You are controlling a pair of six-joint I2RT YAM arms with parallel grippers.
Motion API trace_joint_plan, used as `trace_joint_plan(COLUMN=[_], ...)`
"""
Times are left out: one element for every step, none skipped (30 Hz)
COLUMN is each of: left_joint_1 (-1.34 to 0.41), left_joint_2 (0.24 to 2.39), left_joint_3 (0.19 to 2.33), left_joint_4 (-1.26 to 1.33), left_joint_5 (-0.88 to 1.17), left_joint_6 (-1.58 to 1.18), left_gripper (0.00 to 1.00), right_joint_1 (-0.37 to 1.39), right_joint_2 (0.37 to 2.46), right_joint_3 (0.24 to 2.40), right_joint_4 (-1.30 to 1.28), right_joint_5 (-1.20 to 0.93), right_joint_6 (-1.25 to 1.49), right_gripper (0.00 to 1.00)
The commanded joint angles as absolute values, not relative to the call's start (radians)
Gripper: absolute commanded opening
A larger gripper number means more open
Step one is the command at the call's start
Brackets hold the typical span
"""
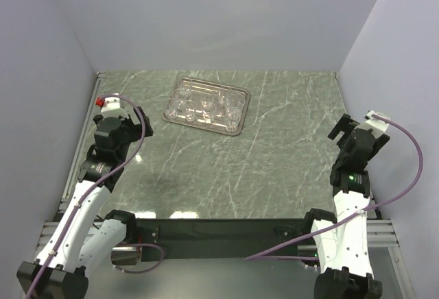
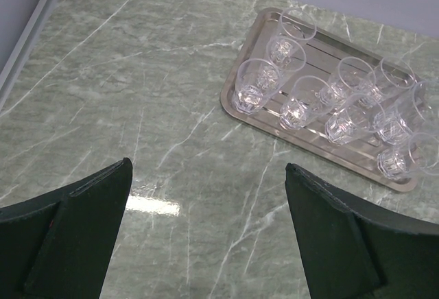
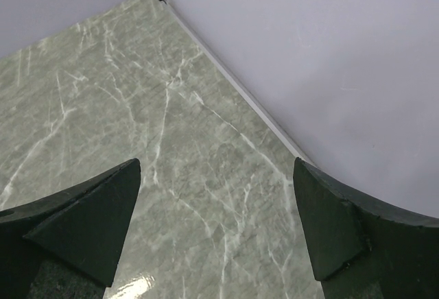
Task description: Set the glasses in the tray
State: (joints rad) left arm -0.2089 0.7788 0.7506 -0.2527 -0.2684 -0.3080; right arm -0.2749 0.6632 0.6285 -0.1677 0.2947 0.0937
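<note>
The silver tray (image 1: 239,96) lies at the back middle of the green marble table. Several clear glasses (image 1: 206,108) stand inside it. In the left wrist view the tray (image 2: 236,104) is at the upper right, with the glasses (image 2: 255,86) upright in rows on it. My left gripper (image 1: 143,122) is open and empty at the left side, apart from the tray; it also shows in the left wrist view (image 2: 208,175). My right gripper (image 1: 340,129) is open and empty near the right wall; its own view (image 3: 216,169) shows only bare table under it.
Pale walls close in the table on the left, back and right. The right wall (image 3: 309,59) stands close beside the right gripper. A metal rail (image 2: 31,35) runs along the table's left edge. Purple cables hang from both arms.
</note>
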Motion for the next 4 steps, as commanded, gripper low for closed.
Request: trace_joint_plan(left_joint_1=[-0.216, -0.218, -0.218, -0.218], left_joint_2=[0.756, 0.756, 0.756, 0.758], left_joint_3=[0.753, 0.753, 0.752, 0.752], left_joint_4=[-0.23, -0.23, -0.23, -0.23], left_joint_5=[-0.282, -0.281, -0.282, -0.287], left_joint_6=[-0.293, -0.293, -0.293, -0.293], left_gripper=[0.99, 0.99, 0.99, 0.99], right_joint_1=[-0.287, -0.29, -0.29, -0.291], right_joint_2=[0.646, 0.644, 0.644, 0.64], right_joint_3=[0.627, 0.624, 0.626, 0.629], right_joint_4=[-0.127, -0.123, -0.126, -0.135], right_joint_5=[0.302, 0.298, 0.276, 0.272], right_joint_6=[0.107, 0.104, 0.095, 0.089], right_gripper=[0.97, 0.97, 0.98, 1.0])
